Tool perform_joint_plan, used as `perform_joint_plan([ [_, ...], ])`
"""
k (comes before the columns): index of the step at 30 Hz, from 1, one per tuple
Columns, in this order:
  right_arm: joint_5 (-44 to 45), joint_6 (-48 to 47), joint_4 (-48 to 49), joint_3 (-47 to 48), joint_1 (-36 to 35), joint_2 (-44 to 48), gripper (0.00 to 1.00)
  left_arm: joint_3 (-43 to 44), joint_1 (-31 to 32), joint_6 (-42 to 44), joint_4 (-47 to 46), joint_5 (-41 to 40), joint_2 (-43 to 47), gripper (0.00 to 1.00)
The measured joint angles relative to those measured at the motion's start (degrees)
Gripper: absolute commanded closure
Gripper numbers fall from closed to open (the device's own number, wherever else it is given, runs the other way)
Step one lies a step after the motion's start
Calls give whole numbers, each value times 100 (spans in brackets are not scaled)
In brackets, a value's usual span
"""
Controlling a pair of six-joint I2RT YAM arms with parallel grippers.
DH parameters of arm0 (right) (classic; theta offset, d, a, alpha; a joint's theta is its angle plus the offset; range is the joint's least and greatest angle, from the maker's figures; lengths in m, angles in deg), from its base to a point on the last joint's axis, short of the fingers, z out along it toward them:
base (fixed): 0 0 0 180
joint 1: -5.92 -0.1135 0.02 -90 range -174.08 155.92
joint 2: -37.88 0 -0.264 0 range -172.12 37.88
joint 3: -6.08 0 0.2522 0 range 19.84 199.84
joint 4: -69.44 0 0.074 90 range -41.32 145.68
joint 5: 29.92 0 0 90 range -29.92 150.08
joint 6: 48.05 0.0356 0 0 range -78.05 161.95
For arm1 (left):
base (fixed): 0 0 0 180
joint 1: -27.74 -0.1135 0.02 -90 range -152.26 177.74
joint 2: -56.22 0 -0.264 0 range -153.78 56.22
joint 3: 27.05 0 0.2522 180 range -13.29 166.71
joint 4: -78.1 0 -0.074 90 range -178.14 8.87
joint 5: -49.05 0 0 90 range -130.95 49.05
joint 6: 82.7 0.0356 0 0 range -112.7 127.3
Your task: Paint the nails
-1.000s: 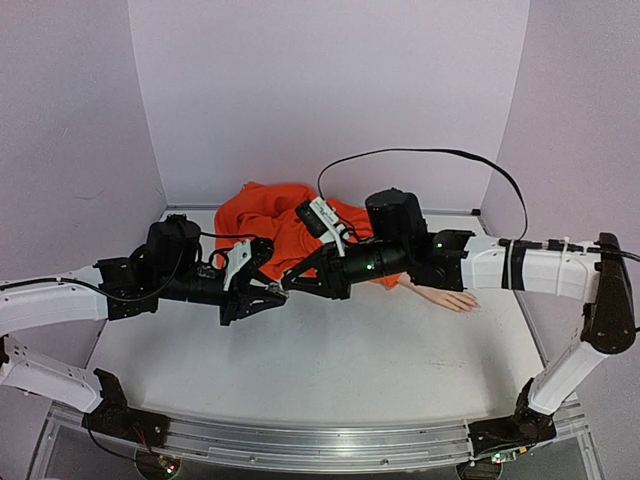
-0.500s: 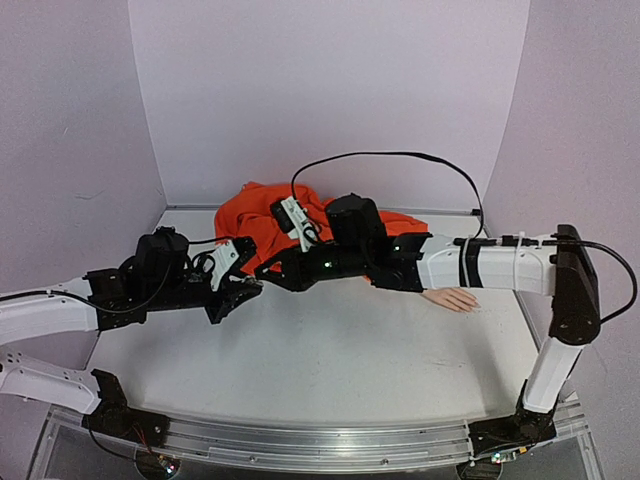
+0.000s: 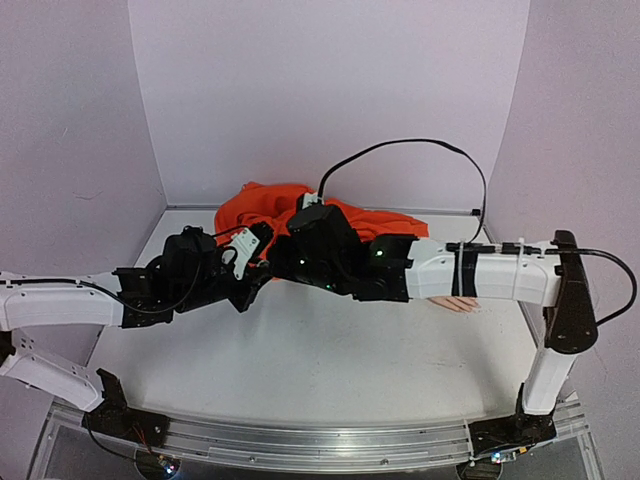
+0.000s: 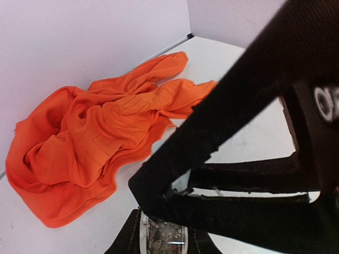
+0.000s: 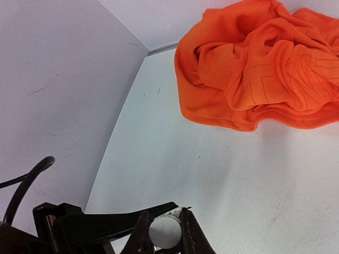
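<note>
Over mid-table, two grippers are being held tip to tip above the white table. One clear bottle is being clamped between the fingers of the left gripper, jaws clenched on the glass. One white cap is being pinched from both sides by the right gripper, clenched just as firmly. Whether cap and bottle are joined cannot be told. Against the back wall, one orange sleeve is being shown in a crumpled heap. One mannequin hand is being shown only in part. It is lying flat on the table beneath the right forearm, well apart from both grippers. Its nails are being lost at this size, and none can be counted.
</note>
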Motion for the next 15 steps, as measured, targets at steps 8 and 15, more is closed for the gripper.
perform_joint_plan([
  [8, -813, -706, 9, -892, 37, 1228, 14, 179, 225, -1215, -332, 793, 127, 100],
  [15, -1941, -1816, -90, -1539, 374, 2396, 2, 179, 85, -2221, -4, 1486, 658, 100],
])
